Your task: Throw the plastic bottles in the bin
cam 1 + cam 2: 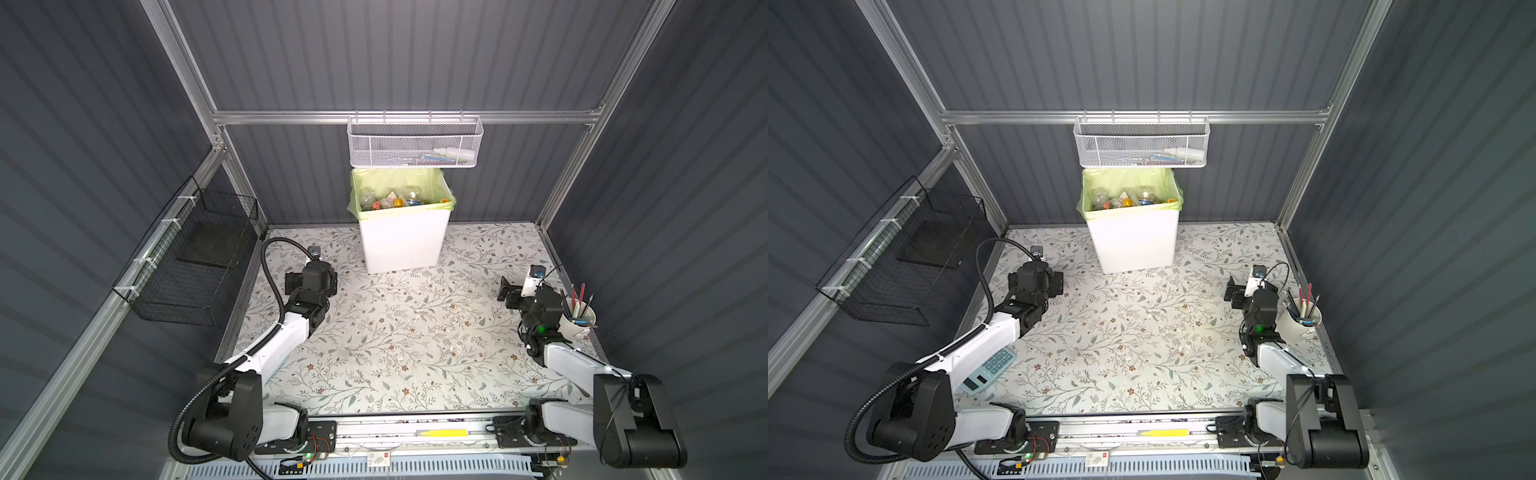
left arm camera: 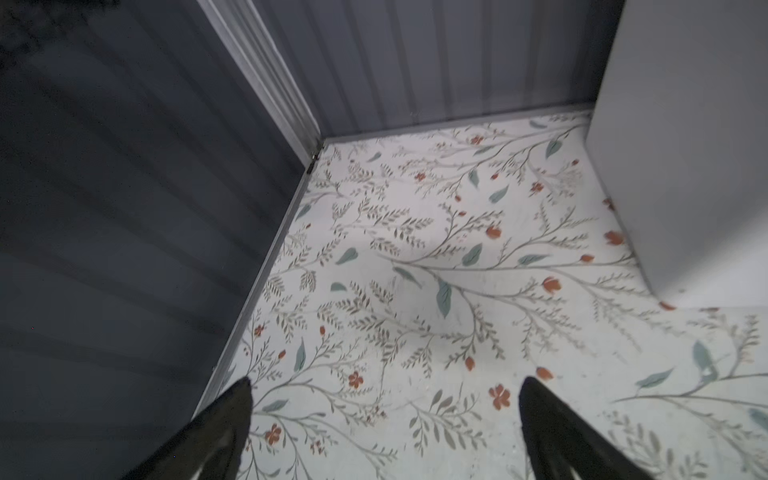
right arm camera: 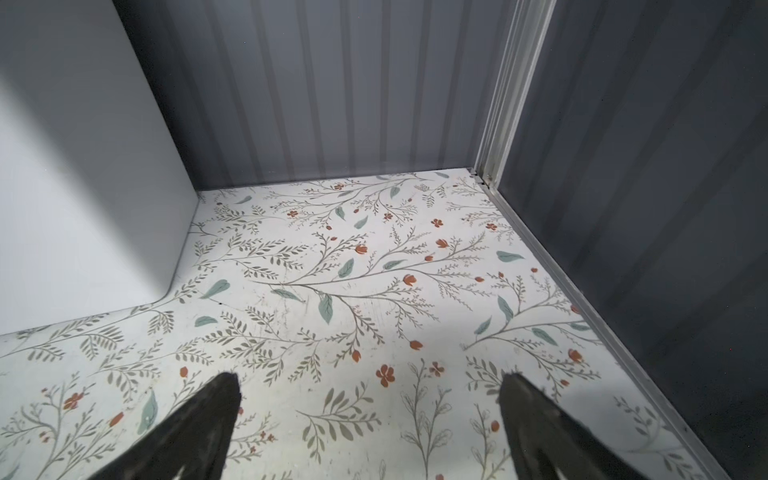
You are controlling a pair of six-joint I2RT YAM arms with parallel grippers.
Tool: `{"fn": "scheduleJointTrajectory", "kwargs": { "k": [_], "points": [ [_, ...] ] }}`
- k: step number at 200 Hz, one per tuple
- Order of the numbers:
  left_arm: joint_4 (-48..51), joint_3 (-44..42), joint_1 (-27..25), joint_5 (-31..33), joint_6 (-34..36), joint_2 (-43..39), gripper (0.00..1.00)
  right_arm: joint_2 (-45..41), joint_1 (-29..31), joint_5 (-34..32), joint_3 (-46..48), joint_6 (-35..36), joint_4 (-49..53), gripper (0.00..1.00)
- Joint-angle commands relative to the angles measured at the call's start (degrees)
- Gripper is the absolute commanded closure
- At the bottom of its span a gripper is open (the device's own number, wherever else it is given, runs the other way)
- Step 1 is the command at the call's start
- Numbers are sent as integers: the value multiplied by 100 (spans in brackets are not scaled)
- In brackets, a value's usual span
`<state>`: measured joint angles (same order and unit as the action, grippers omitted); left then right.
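You have both arms drawn back to either side of the bin (image 1: 403, 241), which stands at the middle of the tabletop's far edge. That pose suits a job that looks finished. The plastic bottles (image 1: 390, 201) lie heaped inside the green liner, close under the rim, and I see none outside it. The left gripper (image 2: 386, 381) hangs over the far left corner with its fingers spread wide and nothing between them. The right gripper (image 3: 370, 376) does the same toward the far right corner, also empty.

The tabletop (image 1: 395, 332) wears a pale print of leaves and small red flowers, boxed in by dark ribbed walls on an aluminium frame. A cup of pens (image 1: 577, 322) sits at the right edge beside the right arm. A calculator (image 1: 988, 370) lies near the left edge under the left arm. A white mesh basket (image 1: 413, 143) hangs above the bin, and a black wire basket (image 1: 195, 257) is on the left wall.
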<state>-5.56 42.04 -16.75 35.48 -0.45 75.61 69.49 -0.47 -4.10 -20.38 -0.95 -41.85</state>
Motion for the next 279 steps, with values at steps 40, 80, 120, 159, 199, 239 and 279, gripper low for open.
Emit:
{"fn": "scheduleJointTrajectory", "kwargs": {
  "k": [40,80,120,159,199,239,279],
  "points": [
    [-1631,-1051,258,152,-91,99,0,302,-81,-47,372,37,-700,1],
    [-3273,-1602,659,-768,179,797,0,1476,-139,342,235,-29,-1677,1],
    [-3817,-1448,1187,-2009,67,1482,0,1399,-216,-100,239,-286,-1513,1],
    [-4646,-1646,1346,-2453,-9,2118,0,1426,-217,-93,245,-289,-1580,1],
    [-4796,-1566,1350,-2382,-9,2273,0,1430,-217,-99,245,-292,-1572,1],
    [-4704,-1555,1350,-2376,-25,2254,0,1424,-217,-92,245,-291,-1572,1],
    [-4722,-1550,1350,-2374,-19,2265,0,1427,-217,-96,245,-291,-1572,1]
  ]
}}
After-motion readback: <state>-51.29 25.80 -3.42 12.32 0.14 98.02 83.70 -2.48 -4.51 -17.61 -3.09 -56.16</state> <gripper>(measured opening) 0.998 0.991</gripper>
